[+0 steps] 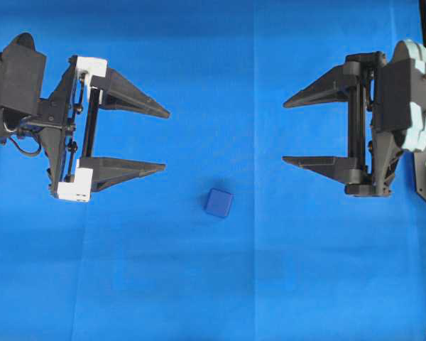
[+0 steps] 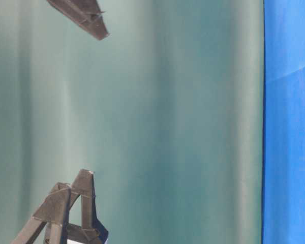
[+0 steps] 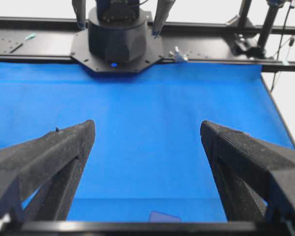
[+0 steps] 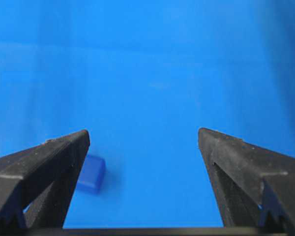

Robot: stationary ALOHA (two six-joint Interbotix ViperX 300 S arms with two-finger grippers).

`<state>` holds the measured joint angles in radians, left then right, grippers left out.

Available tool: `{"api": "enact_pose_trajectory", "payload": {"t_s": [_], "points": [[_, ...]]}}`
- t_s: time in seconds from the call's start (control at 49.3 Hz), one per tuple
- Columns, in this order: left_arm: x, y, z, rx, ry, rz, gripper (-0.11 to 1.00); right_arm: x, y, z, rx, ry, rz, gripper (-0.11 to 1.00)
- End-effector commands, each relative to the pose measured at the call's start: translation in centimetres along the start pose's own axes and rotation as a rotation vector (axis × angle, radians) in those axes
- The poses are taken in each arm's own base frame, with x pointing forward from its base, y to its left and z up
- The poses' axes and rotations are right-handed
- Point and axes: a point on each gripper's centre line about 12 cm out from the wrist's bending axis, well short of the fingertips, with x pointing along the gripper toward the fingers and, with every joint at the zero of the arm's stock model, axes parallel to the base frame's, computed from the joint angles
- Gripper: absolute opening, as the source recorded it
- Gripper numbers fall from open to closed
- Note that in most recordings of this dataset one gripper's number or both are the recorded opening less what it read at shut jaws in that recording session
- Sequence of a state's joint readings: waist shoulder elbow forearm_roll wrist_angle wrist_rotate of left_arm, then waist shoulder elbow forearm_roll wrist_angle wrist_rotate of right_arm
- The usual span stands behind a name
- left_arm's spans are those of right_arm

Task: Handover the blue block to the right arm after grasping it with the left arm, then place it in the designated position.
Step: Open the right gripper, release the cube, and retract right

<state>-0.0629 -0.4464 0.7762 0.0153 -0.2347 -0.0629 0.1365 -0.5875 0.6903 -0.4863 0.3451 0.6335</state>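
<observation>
The blue block [image 1: 219, 203] sits alone on the blue cloth [image 1: 213, 57] that covers the desk, a little nearer the cloth's near edge than its far edge in the overhead view and roughly midway between its left and right sides. It rests flat, one corner turned slightly, with nothing touching it. In the right wrist view the block [image 4: 91, 174] shows partly behind the tip of the left-hand finger, lying on the cloth beyond it. In the left wrist view only a sliver of the block [image 3: 164, 217] appears at the bottom edge, between the two fingers.

The left arm's claw [image 1: 163, 139], the one with white blocks at the finger bases, hangs toward the left side of the cloth, its fingers spread wide apart and holding nothing. Its lower finger tip is near the block but clearly apart from it.

The right arm's claw [image 1: 284, 133], all black, faces it from the right side of the cloth, fingers likewise spread wide and empty, well apart from the block.

The table-level view shows dark gripper fingers against a green backdrop [image 2: 168, 127], with blue cloth along the right side.
</observation>
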Motion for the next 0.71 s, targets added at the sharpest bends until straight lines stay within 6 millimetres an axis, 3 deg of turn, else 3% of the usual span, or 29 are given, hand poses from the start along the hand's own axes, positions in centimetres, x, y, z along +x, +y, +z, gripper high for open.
{"api": "enact_pose_trajectory", "payload": {"t_s": [0.0,0.689], "points": [[-0.23,-0.1,1.03,0.0,-0.035,-0.003,0.93,-0.41,0.37,0.95,-0.008,-0.06,0.031,0.93],[-0.23,-0.15,1.06,-0.001,-0.038,-0.005,0.93,0.06,-0.15,0.26,-0.001,-0.236,0.137,0.93]]}}
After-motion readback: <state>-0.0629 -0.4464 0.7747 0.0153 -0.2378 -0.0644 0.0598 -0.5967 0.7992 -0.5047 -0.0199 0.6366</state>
